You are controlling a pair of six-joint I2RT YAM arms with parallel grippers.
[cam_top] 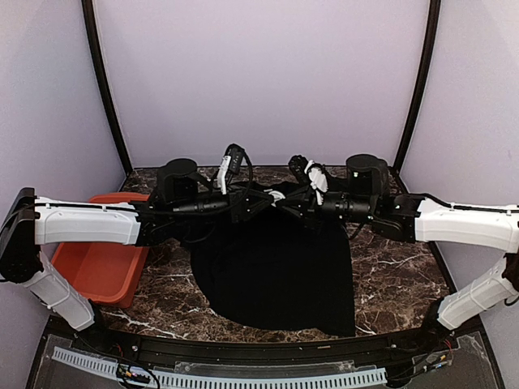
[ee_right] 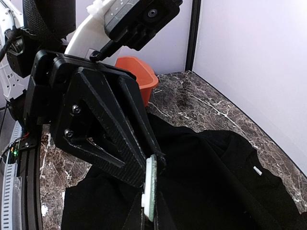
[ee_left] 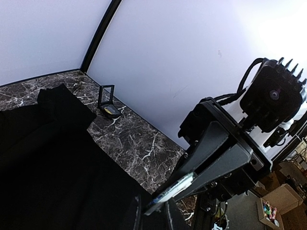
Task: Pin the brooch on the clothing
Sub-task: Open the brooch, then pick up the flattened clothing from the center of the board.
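The black T-shirt (cam_top: 276, 275) lies on the marble table, below where both grippers meet; its starburst print is hidden. The brooch (cam_top: 276, 195) is a flat white and green disc, seen edge-on in the right wrist view (ee_right: 151, 189) and in the left wrist view (ee_left: 175, 188). My right gripper (cam_top: 285, 198) is shut on the brooch. My left gripper (cam_top: 263, 197) is shut on the brooch too, its tip pressed against the brooch's green face. The shirt also fills the lower part of the left wrist view (ee_left: 48, 177) and of the right wrist view (ee_right: 220, 182).
An orange bin (cam_top: 101, 259) stands at the table's left side, under the left arm. A small open black case (ee_left: 108, 103) sits on the marble near the back wall. White walls with black corner posts close in the table.
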